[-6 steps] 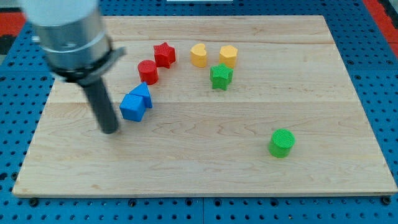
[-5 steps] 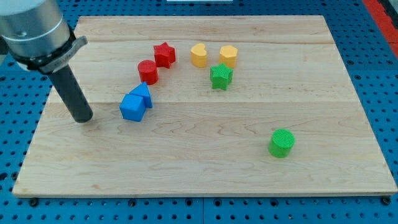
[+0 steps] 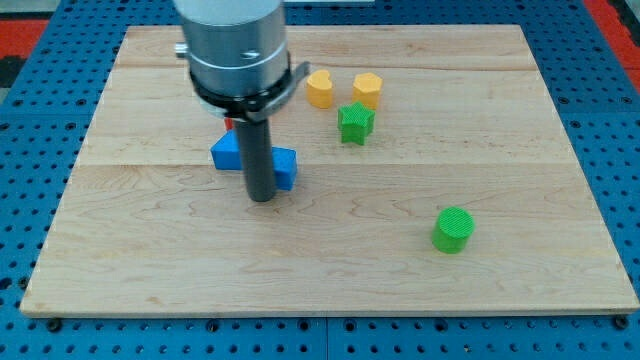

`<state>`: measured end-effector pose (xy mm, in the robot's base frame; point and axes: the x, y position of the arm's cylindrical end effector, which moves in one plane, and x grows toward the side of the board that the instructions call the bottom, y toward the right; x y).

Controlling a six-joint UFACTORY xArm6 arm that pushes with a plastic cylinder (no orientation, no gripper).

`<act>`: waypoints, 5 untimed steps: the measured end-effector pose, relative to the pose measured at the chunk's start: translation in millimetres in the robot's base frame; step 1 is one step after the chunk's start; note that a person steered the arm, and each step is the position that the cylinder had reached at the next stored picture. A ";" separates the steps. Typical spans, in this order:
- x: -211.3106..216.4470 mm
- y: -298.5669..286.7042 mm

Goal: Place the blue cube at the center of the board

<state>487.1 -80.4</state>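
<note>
Camera view. The wooden board (image 3: 500, 290) is lying on a blue pegboard surface (image 3: 30, 130). My tip (image 3: 262, 197) is resting on the board left of centre, at the end of the dark rod, which is hanging below the grey arm housing (image 3: 235, 45). There are no jaws here, only a plain rod end, so nothing is being pinched.

Two blue pieces are showing on either side of the rod. The blue cube (image 3: 284, 167) is sitting just to the view's right of the rod, touching it or very nearly, just above and to the right of my tip. It is lying left of the board's centre and a little toward the view's bottom. The second blue block (image 3: 227, 151) is peeking out on the rod's left; its shape is partly hidden. A sliver of a red block (image 3: 229, 124) is showing above it, mostly covered by the arm.

Toward the view's top, the yellow heart (image 3: 319, 88) and yellow hexagon (image 3: 367, 89) are sitting side by side, apart. The green star (image 3: 355, 122) is lying just below them. The green cylinder (image 3: 453, 229) is standing alone, well apart at lower right.
</note>
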 end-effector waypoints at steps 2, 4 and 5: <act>-9.0 4.9; -12.5 67.6; 3.7 49.4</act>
